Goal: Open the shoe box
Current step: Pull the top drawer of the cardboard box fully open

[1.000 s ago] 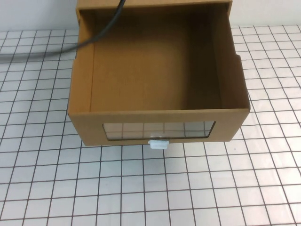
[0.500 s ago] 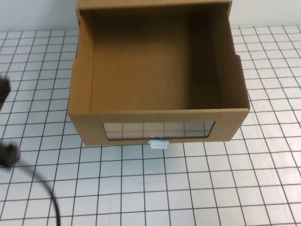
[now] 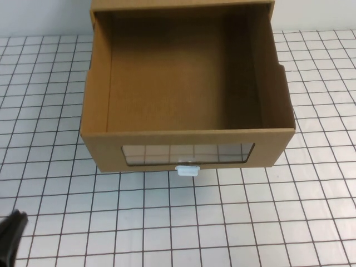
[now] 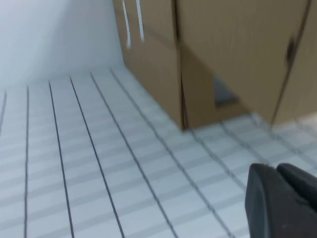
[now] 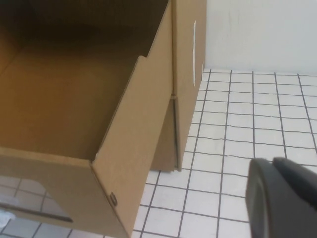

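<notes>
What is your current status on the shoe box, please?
Left end effector shut, near-left over table, off the shoe box. Right end effector shut, off its right side. Shoe box open, inside empty. Nothing in the way.

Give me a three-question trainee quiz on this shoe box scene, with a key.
1. True or false: the shoe box stands open and empty.
2. What sits on the box's front, just below the window? A) white tab B) red handle C) metal latch
3. Fill in: the left claw is over the table at its near left corner, away from the box. The right claw hangs beside the box's right side, touching nothing, with its fingers ____ (open/shut).
Key: 1 true; 2 A; 3 shut.
</notes>
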Motion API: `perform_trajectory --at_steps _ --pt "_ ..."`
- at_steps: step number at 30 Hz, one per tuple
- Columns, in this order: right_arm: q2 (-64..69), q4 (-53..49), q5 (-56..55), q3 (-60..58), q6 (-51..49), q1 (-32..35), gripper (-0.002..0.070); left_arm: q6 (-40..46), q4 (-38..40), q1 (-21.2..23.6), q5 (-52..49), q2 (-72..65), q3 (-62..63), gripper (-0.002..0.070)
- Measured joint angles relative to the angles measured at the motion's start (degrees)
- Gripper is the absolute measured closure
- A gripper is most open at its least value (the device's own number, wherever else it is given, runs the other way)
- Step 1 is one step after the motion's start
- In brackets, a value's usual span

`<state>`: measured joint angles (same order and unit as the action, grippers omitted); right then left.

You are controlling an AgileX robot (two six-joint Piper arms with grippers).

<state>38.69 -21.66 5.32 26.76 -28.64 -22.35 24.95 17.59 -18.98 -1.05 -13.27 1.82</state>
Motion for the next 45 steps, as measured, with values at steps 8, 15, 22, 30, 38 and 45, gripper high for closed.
perform_trajectory --at_steps 8,15,22,30,38,45 --pt "0.00 0.57 -0.24 -0.09 -1.45 0.00 0.0689 -2.08 2.45 0.00 -9.28 0.11 -3.29 0.0680" --pt "0.00 0.57 -0.24 -0.09 -1.55 0.00 0.0689 -5.94 8.76 0.00 -10.08 0.21 -3.38 0.0680" --pt "0.00 0.46 -0.24 -0.09 -1.55 0.00 0.0690 -6.13 8.99 0.00 -10.20 0.21 -3.38 0.0680" --pt "0.00 0.25 -0.24 -0.09 -1.55 0.00 0.0689 -6.13 9.21 0.00 -10.20 0.21 -3.38 0.0680" --pt "-1.11 -5.79 2.21 -0.96 -1.55 0.89 0.0689 -6.13 9.24 0.00 -10.20 0.21 -3.38 0.0680" --pt "-13.44 -7.11 -0.15 -9.78 -1.55 12.81 0.0689 -6.13 9.34 0.00 -10.20 0.21 -3.38 0.0680"
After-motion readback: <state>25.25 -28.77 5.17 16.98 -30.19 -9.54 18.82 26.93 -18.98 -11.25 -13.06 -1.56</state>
